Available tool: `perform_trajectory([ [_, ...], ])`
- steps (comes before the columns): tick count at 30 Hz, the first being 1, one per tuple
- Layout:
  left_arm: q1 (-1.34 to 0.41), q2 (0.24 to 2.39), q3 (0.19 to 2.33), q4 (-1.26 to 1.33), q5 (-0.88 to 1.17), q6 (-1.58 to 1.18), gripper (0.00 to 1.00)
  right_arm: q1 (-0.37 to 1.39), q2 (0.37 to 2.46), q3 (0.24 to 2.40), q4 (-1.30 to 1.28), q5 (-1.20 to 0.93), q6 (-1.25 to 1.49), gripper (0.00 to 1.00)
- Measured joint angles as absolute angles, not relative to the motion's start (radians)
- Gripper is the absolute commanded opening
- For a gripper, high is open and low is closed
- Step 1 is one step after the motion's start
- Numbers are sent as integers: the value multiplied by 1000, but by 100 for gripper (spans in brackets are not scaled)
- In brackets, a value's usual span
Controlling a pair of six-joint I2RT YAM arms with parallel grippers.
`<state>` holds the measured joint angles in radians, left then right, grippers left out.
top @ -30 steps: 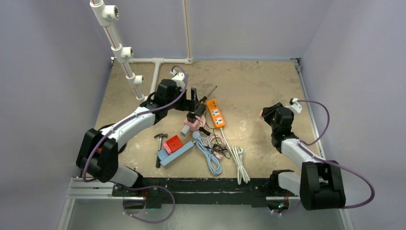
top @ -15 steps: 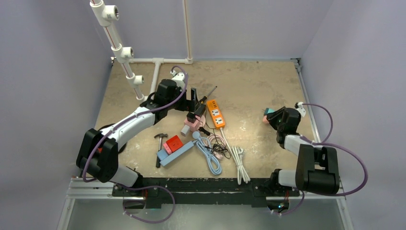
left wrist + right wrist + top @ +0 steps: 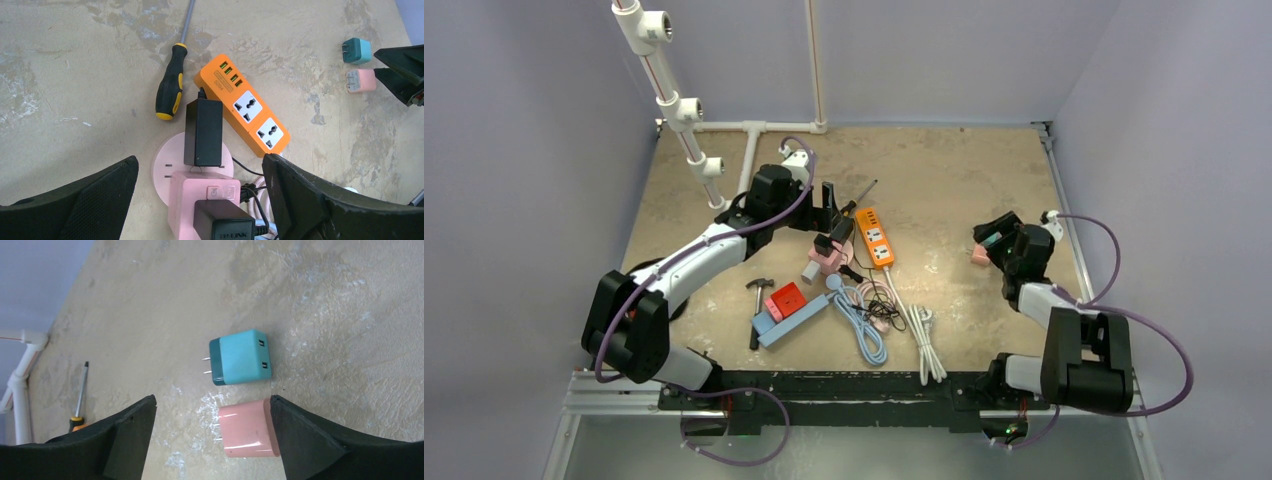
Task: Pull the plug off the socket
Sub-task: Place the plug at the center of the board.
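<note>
A pink cube socket (image 3: 197,200) stands on a round pink base (image 3: 165,167). One black adapter (image 3: 203,131) is plugged into its far side and a black TP-LINK plug (image 3: 225,222) into its near face. My left gripper (image 3: 198,165) hangs open above the socket, one finger on each side, touching nothing. At the right, a pink plug (image 3: 247,429) and a teal plug (image 3: 240,357) lie loose on the table with their prongs free. My right gripper (image 3: 212,400) is open, and the pink plug lies between its fingers against the right one. From the top view, the right gripper (image 3: 986,242) sits over both plugs.
An orange power strip (image 3: 242,107) with empty outlets lies beside the socket, and a black-and-yellow screwdriver (image 3: 170,90) is left of it. Coiled cables (image 3: 874,318), a hammer (image 3: 757,295), a red block on a blue box (image 3: 789,308) and white pipes (image 3: 686,112) are also on the table.
My right gripper has opened and let the pink plug go onto the table beside the teal one. The left arm has not moved.
</note>
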<state>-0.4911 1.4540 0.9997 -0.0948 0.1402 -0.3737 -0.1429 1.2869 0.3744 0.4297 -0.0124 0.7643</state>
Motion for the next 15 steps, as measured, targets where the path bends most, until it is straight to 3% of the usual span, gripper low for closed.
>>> perform_trajectory([
  [3,-491,1452,1002,-95,136,-374,94,-143,1234,369,429,-12,763,94],
  [9,-491,1449,1003,-95,130,-374,94,-122,1057,358,462,-57,677,91],
  [15,-491,1449,1003,-95,129,-374,94,145,1012,415,400,-118,550,85],
])
